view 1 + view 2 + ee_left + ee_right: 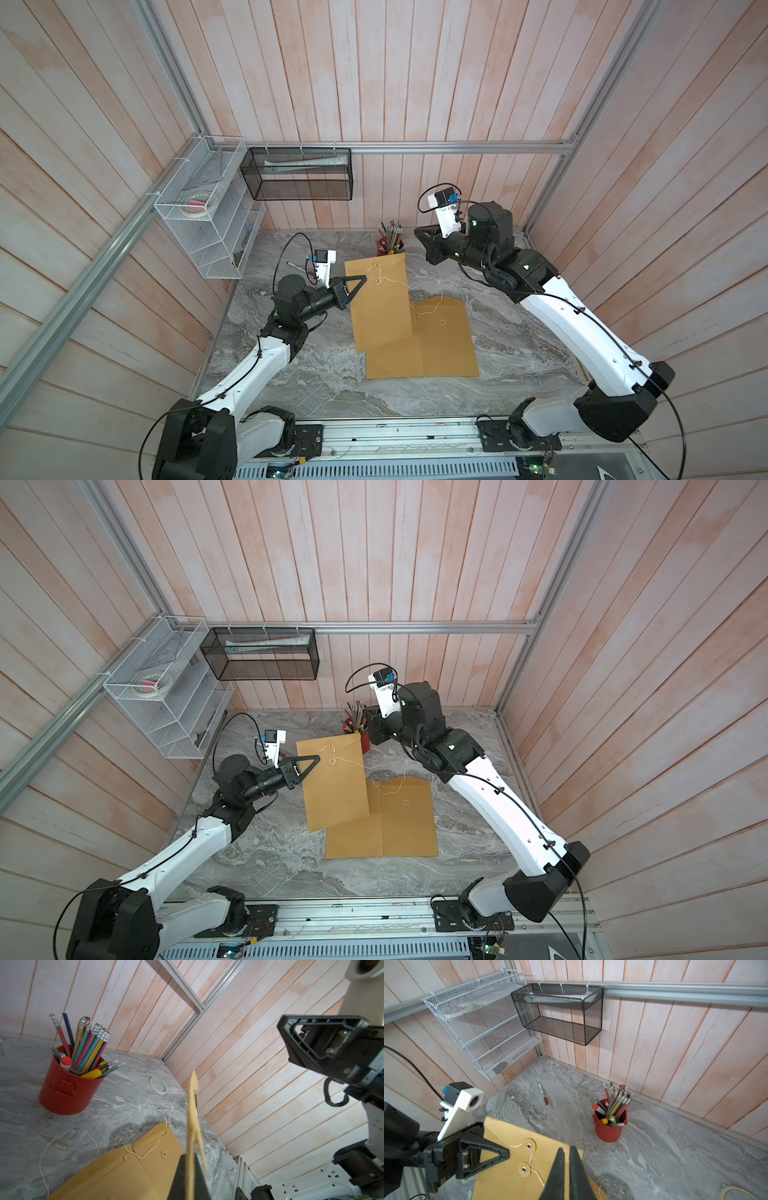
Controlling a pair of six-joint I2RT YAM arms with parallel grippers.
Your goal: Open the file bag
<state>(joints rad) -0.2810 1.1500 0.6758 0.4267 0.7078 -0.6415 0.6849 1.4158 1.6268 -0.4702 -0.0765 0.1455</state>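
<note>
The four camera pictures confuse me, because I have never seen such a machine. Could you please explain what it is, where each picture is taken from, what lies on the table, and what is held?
These are two robot arms, each ending in a two-fingered claw. The two top views come from one camera head looking down on everything; the other two pictures come from a small camera on each arm's wrist. On the marble table lie two brown file bags, a red pencil cup, a marker and a tape roll. The left claw is shut on the edge of a third file bag, holding it up. The right claw hangs in the air with its jaws slightly apart and holds nothing.
</note>
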